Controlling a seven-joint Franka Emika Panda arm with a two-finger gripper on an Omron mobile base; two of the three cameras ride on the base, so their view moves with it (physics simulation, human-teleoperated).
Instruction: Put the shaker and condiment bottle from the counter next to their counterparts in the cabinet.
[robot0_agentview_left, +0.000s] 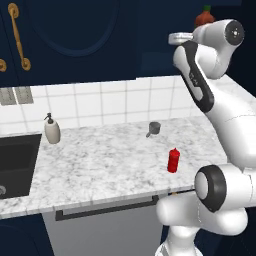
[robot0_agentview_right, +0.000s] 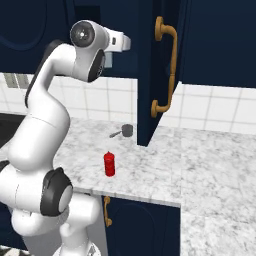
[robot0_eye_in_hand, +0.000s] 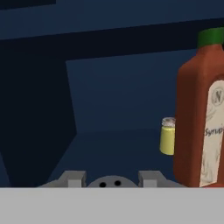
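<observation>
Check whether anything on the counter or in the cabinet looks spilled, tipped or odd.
Nothing stands out. The red bottle and soap dispenser stand upright on the counter; the yellow shaker and sauce bottle stand upright in the cabinet. No spill.

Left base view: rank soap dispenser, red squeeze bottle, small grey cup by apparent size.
1. Soap dispenser
2. Red squeeze bottle
3. Small grey cup
The top two look close in size; the bottle stands nearer the camera, so that order is unsure.

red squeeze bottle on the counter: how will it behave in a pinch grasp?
The red squeeze bottle stands upright and alone on the counter; tall and narrow, so a sideways nudge would probably tip it. Its round body would then likely roll. It looks like soft plastic, so it may give under the jaws.
</observation>
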